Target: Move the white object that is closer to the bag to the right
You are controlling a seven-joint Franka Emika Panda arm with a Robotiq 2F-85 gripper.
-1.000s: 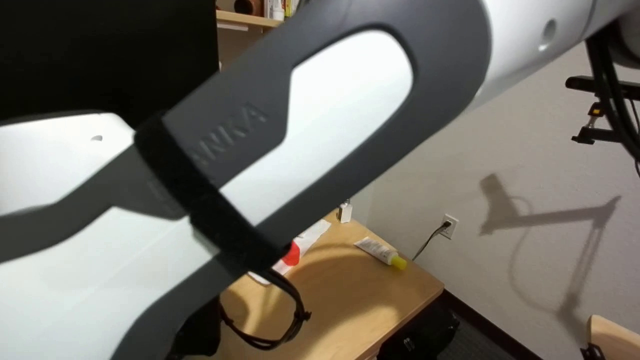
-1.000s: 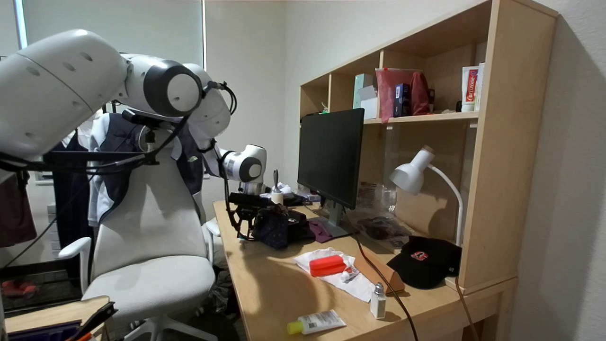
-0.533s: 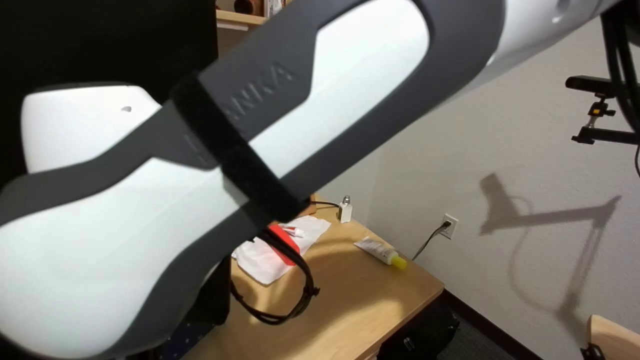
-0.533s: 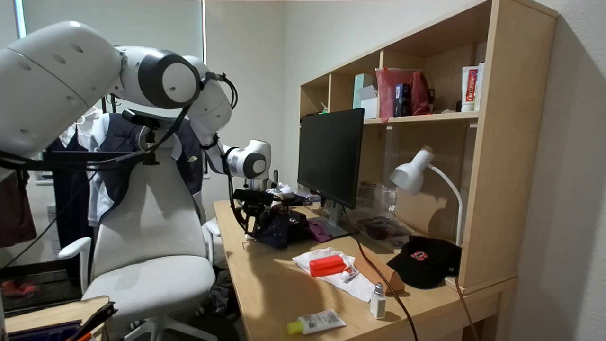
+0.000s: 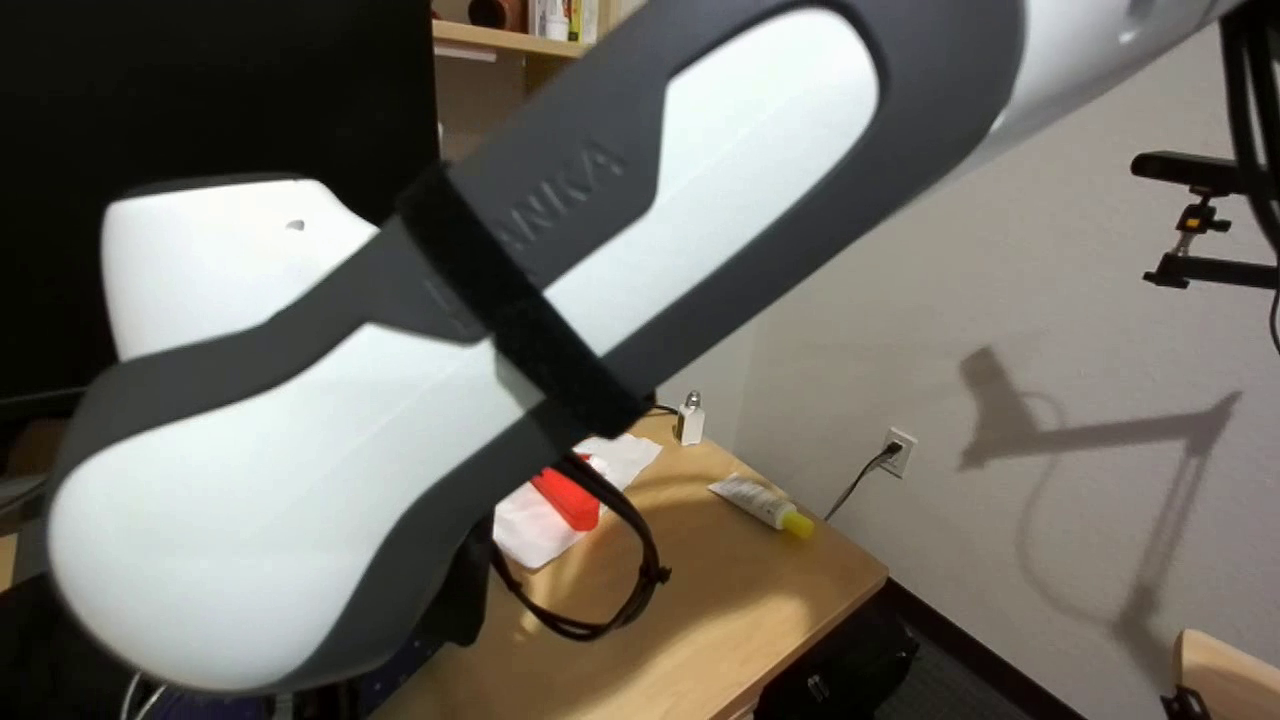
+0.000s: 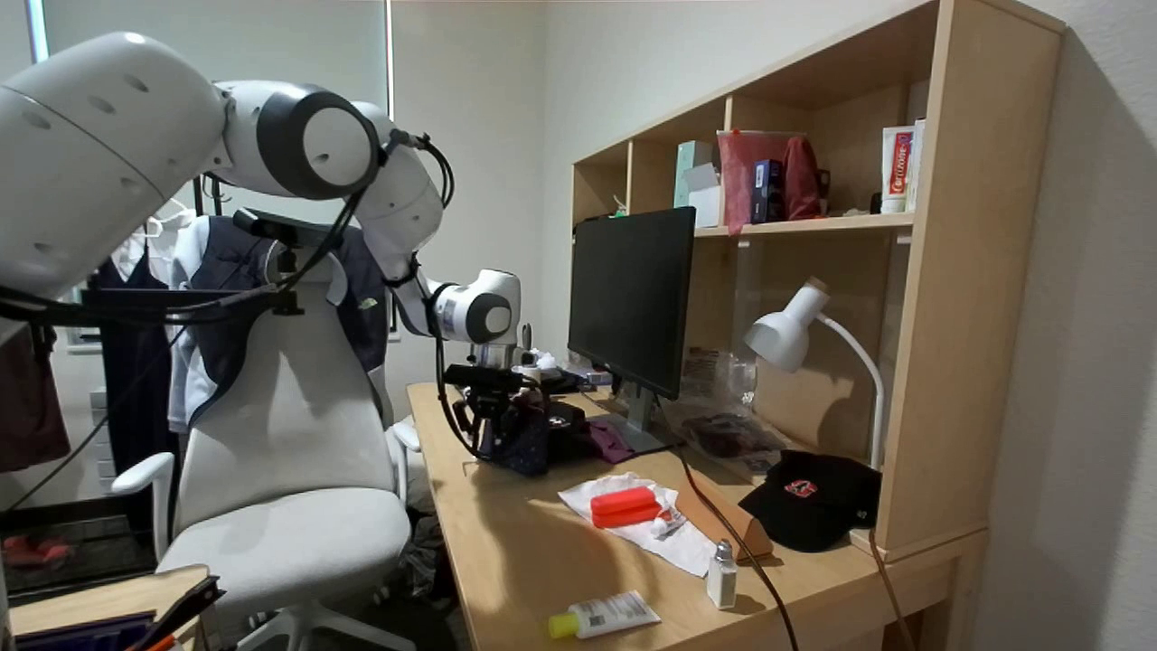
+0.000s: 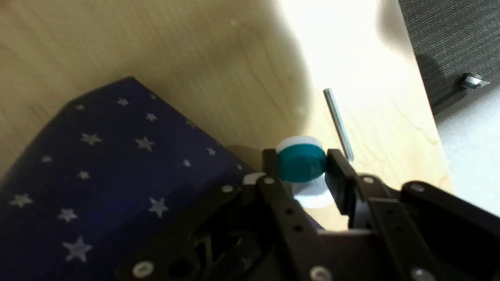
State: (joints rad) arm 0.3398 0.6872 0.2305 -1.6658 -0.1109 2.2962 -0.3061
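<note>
A dark blue bag with white stars lies on the table to the left in the wrist view; it also shows in an exterior view. My gripper is beside the bag's edge, its fingertips closed on a small round teal object with a white rim. A white round thing shows just below it, partly covered by the teal piece and a finger; I cannot tell whether they are joined. A small white piece shows behind the left finger, mostly hidden. In an exterior view the gripper is low over the table.
A thin metal rod lies right of the gripper, near the table edge. The monitor stands behind the bag. A red case, a yellow-capped tube and a small white bottle lie towards the camera. The chair stands alongside.
The arm and gripper have shifted a little to the right in both exterior views, with the gripper closer against the bag. The items on the table have not visibly moved.
</note>
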